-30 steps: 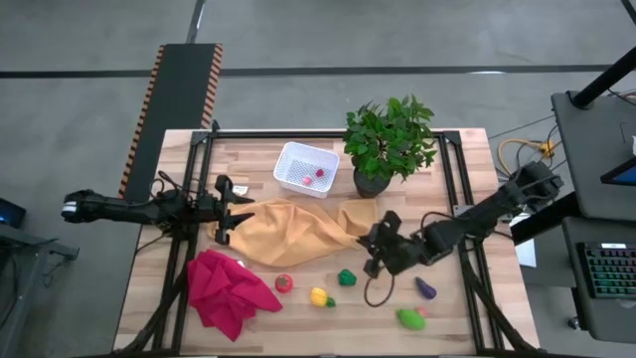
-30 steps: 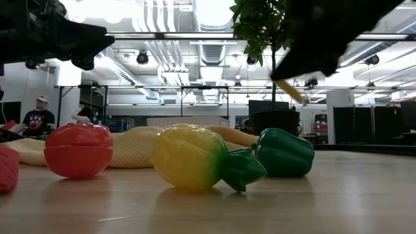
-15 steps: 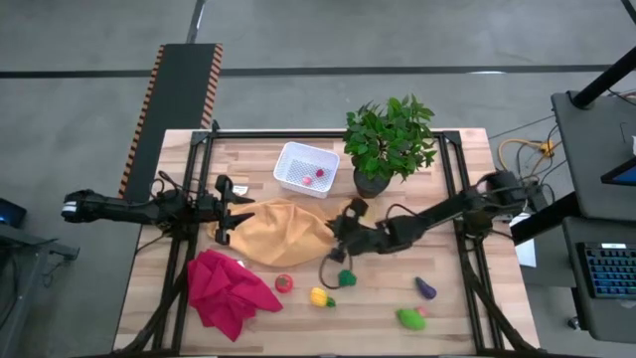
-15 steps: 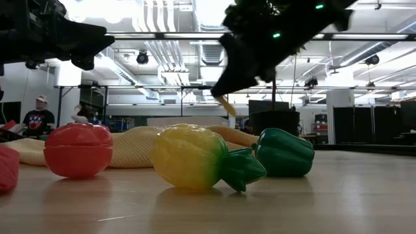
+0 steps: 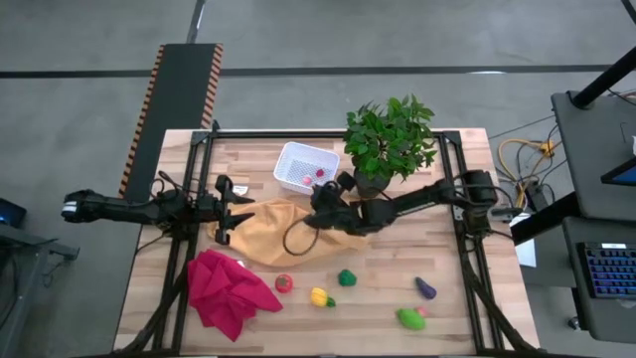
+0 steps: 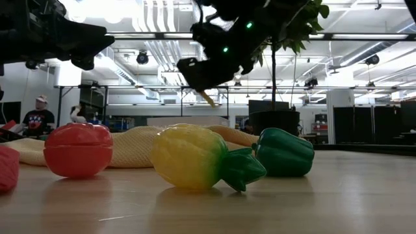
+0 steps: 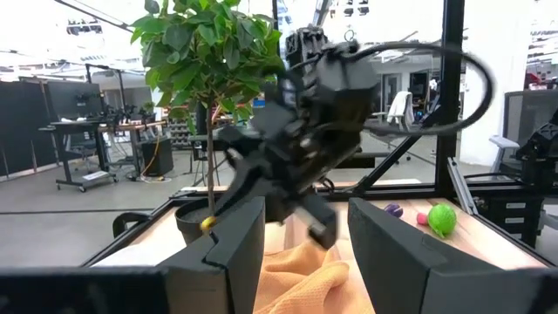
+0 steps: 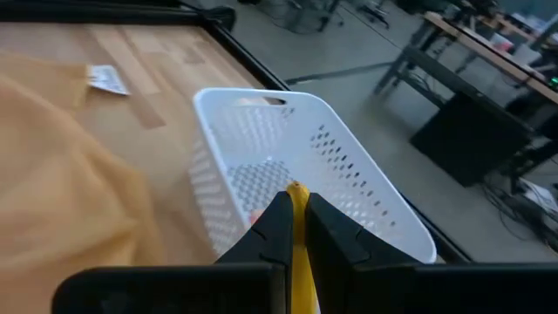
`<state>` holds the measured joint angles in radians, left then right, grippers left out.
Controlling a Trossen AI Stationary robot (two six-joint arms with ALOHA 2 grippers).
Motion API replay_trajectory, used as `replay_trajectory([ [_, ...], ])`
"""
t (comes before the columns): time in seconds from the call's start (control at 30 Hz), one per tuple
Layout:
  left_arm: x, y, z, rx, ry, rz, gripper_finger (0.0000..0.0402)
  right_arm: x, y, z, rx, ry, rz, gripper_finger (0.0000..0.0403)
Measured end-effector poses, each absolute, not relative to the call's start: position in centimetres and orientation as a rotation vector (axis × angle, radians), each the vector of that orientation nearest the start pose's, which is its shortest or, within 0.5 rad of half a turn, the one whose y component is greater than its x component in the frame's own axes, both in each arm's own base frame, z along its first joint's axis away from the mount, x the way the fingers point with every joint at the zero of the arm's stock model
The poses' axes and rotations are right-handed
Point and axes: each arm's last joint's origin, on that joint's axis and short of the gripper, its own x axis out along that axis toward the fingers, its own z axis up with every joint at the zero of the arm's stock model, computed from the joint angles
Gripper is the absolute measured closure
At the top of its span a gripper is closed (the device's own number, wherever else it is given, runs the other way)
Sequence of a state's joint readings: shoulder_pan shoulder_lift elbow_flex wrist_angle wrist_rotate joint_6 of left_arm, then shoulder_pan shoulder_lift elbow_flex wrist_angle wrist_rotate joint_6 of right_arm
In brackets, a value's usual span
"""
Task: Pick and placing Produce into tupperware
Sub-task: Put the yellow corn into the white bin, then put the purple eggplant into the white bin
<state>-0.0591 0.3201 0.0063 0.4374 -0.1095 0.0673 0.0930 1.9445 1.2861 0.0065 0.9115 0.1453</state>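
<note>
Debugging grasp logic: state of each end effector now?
Left end effector: open, empty, over the orange cloth.
Right end effector: closed on a thin yellow piece, nearing the white bin.

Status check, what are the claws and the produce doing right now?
Right claw shut on thin yellow piece, nearing white bin. Left claw waiting over orange cloth. Path clear.

- white bin (image 5: pixel 306 167) sits just beyond the right gripper (image 5: pixel 320 199), toward the table's far edge
- cloth (image 5: pixel 283 231) lies under it
- potted plant (image 5: pixel 388 142) stands beside it
- toy produce (image 5: pixel 345 277) lies well nearer the front edge
</note>
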Motion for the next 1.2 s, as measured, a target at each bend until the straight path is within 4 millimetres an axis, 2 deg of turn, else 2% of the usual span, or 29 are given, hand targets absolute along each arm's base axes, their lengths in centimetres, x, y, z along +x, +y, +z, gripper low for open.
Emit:
replay_trajectory([
  [0.2, 11.7, -0.4, 18.0, 0.057, -0.121, 0.054, 0.0249, 43.1, -0.7, 18.7, -0.177, 0.538, -0.879, 0.0385],
  [0.33, 11.7, -0.4, 18.0, 0.057, -0.121, 0.054, 0.0249, 43.5, -1.8, 18.4, -0.185, 0.55, -0.903, 0.0385],
  [0.63, 11.7, -0.4, 18.0, 0.057, -0.12, 0.054, 0.0249, 43.5, -2.7, 18.4, -0.183, 0.553, -0.927, 0.0379],
  [0.77, 11.7, -0.4, 18.0, 0.057, -0.119, 0.054, 0.0249, 43.5, -2.7, 18.4, -0.184, 0.554, -0.926, 0.0349],
  [1.0, 11.7, -0.4, 18.0, 0.057, -0.119, 0.054, 0.0249, 43.4, -2.7, 18.6, -0.188, 0.552, -0.921, 0.0268],
  [1.2, 11.7, -0.4, 18.0, 0.057, -0.12, 0.054, 0.0249, 42.9, -1.4, 20.8, -0.192, 0.517, -0.881, 0.0229],
])
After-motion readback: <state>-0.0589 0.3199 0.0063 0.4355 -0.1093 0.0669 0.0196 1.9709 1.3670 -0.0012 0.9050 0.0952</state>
